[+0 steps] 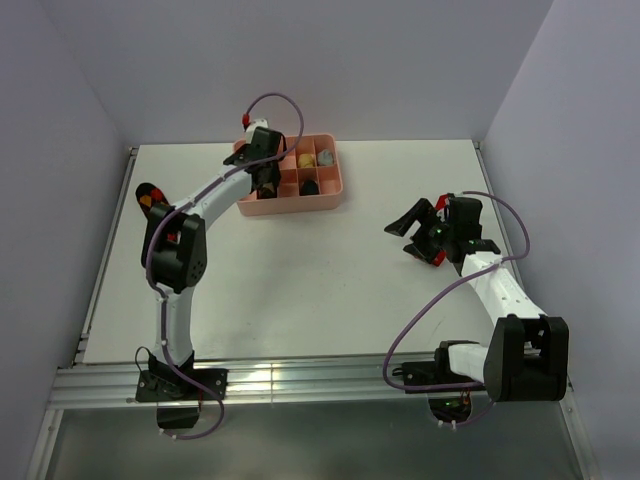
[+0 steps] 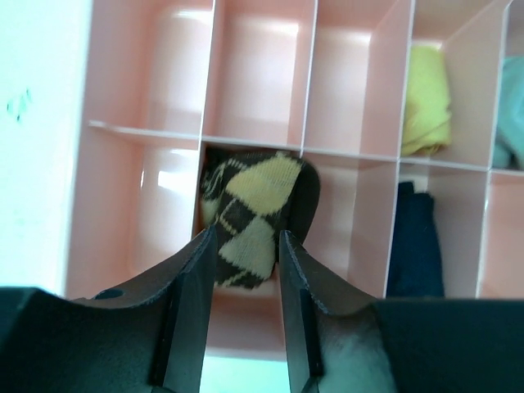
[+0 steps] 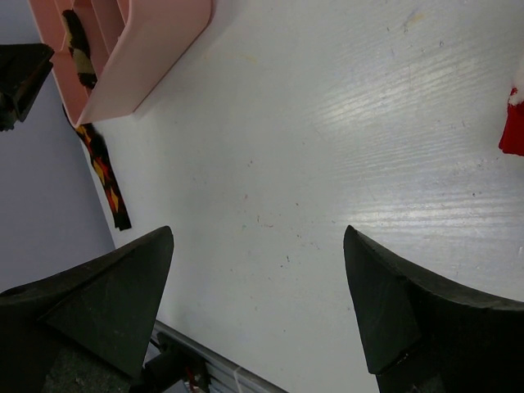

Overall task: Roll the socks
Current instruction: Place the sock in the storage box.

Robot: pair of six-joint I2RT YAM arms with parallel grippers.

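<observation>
Fabric soft and knitted: tan argyle sock point(image 2: 254, 213), black with pale tan diamonds, rolled into a plump rounded bundle and tucked inside one cell of pink compartment tray point(image 2: 348, 221). Tray plastic smooth and glossy, with thin straight walls and square cells. Yellow-green cloth point(image 2: 426, 98) folded at 2 o'clock of that bundle, navy cloth point(image 2: 413, 250) upright at 3 o'clock, each in its own cell. Left gripper point(image 2: 246, 239) at 6 o'clock of bundle, matte black fingers point(image 2: 192, 303) flat and tapered, set to a narrow gap with bundle's near end between tips; cannot tell pinched from merely flanked.

From above, left arm point(image 1: 210, 192) stretched toward 12 o'clock of bench point(image 1: 300, 290), elbow raised at 9 o'clock, wrist tipped down over tray's 9 o'clock side. Red-orange argyle sock point(image 1: 148, 195) limp and flat at 10 o'clock, beside bench edge, apart from tray, partly hidden behind arm.

Right arm point(image 1: 495, 285) folded at 4 o'clock, wrist at 3 o'clock. Right gripper point(image 3: 258, 270) spread wide and empty, blunt wedge-shaped fingers above pale, faintly grained bench. Red sock point(image 3: 512, 127), white trim at its 12 o'clock end, lying flat on bench at 3 o'clock edge of right wrist view.
</observation>
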